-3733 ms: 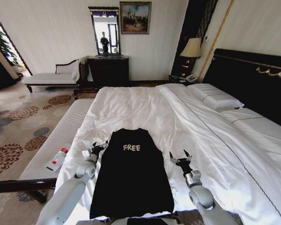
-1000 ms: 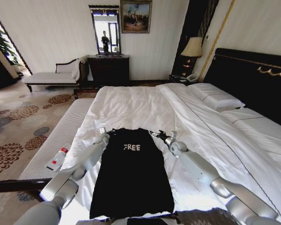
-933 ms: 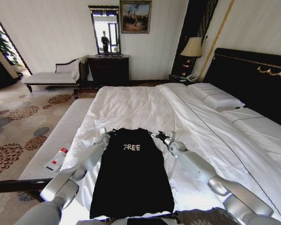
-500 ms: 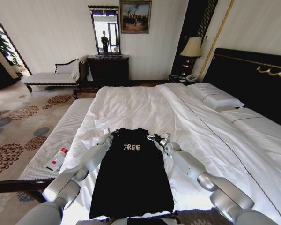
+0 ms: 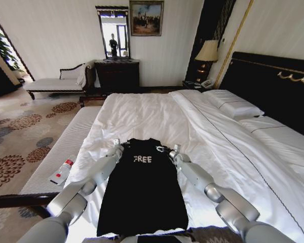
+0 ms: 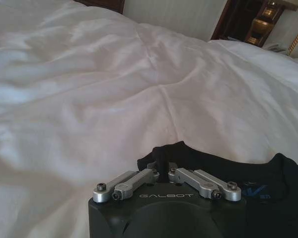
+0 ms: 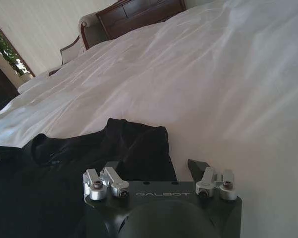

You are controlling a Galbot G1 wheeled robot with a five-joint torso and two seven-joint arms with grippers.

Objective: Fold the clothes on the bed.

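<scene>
The clothes [image 5: 142,187], a black T-shirt with white "FREE" lettering, lie flat and narrow on the white bed [image 5: 142,114] near its foot. My left gripper [image 5: 118,147] is at the shirt's left shoulder. In the left wrist view that gripper [image 6: 162,163] is shut, pinching the black fabric's [image 6: 268,188] corner. My right gripper [image 5: 165,150] is at the right shoulder. In the right wrist view it [image 7: 155,166] stands open, one finger over the shirt's [image 7: 39,173] corner and the other over the sheet.
A white-cushioned bench [image 5: 66,147] runs along the bed's left side with a white red-capped bottle [image 5: 62,172] on it. Pillows [image 5: 233,106] and the dark headboard [image 5: 273,86] lie at the right. A dresser [image 5: 116,75] and chaise [image 5: 55,83] stand by the far wall.
Both arms have stretched forward from beside the shirt's middle to its shoulders. Over the last second the right gripper slid left onto the shirt's corner, and the left edged inward.
</scene>
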